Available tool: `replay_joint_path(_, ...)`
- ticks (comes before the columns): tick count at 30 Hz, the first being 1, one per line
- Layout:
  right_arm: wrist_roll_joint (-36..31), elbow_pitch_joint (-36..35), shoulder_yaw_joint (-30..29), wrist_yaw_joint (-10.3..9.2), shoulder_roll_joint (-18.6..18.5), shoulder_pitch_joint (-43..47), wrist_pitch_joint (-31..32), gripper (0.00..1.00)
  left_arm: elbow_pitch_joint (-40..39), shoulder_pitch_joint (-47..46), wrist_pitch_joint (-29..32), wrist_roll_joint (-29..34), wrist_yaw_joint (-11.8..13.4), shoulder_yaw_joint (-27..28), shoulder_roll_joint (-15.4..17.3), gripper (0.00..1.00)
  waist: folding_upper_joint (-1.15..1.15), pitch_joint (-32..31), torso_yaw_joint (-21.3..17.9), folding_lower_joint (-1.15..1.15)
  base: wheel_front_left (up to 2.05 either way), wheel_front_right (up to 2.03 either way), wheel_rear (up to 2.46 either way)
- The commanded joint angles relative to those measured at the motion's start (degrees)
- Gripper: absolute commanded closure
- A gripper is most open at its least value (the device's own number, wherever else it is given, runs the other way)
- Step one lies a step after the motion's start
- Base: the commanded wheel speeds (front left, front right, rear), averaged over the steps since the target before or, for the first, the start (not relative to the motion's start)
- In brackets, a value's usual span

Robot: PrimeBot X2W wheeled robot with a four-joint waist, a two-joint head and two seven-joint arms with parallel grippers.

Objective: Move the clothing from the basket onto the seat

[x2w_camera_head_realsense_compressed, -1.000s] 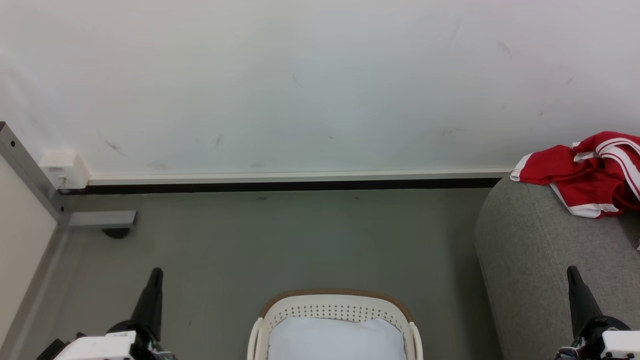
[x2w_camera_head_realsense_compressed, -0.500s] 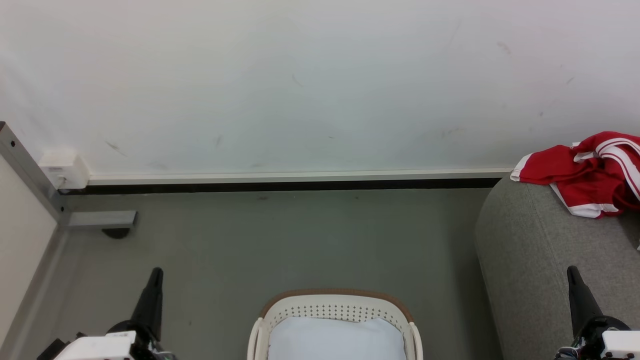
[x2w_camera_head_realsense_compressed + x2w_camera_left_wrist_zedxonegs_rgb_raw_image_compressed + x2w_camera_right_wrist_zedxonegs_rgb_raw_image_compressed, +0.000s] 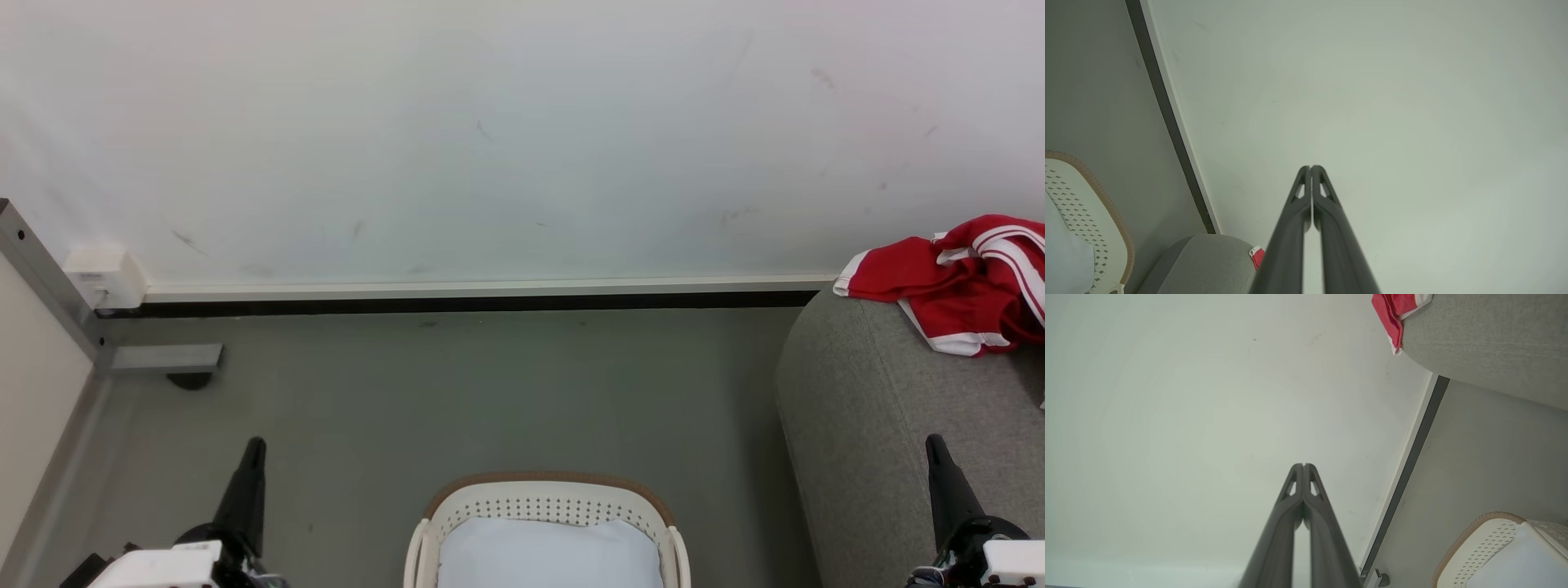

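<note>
The red clothing [image 3: 963, 282] with white stripes lies bunched on the grey seat [image 3: 882, 425] at the right, near the wall. It also appears as a red scrap [image 3: 1258, 257] in the left wrist view and the clothing [image 3: 1396, 310] on the seat [image 3: 1490, 339] in the right wrist view. The cream basket [image 3: 547, 500] stands at bottom centre with just its white liner [image 3: 549, 555] showing inside. My left gripper [image 3: 255, 445] is shut and empty at the lower left, left of the basket. My right gripper [image 3: 932, 441] is shut and empty, over the seat's front.
A white wall with a dark baseboard [image 3: 457, 300] runs behind the grey floor [image 3: 457, 392]. A grey metal frame leg [image 3: 163, 358] and a white socket box [image 3: 104, 276] sit in the left corner. Open floor lies between basket and wall.
</note>
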Motion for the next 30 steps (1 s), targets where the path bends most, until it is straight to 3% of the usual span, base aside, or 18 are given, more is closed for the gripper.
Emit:
replay_joint_path(1,0.1,-0.2,-0.2,-0.12,-0.4,-0.7,0.2,1.00,0.1,-0.5,0.1,-0.2,-0.1,0.2,0.1,1.00,0.00,0.0,0.0,0.00,0.00,0.00,0.00)
replay_joint_path(30,0.1,-0.2,-0.2,-0.12,-0.4,-0.7,0.2,1.00,0.0,-0.6,0.2,-0.1,-0.1,0.3,0.1,1.00,0.00,0.0,0.0,0.00,0.00,0.00,0.00)
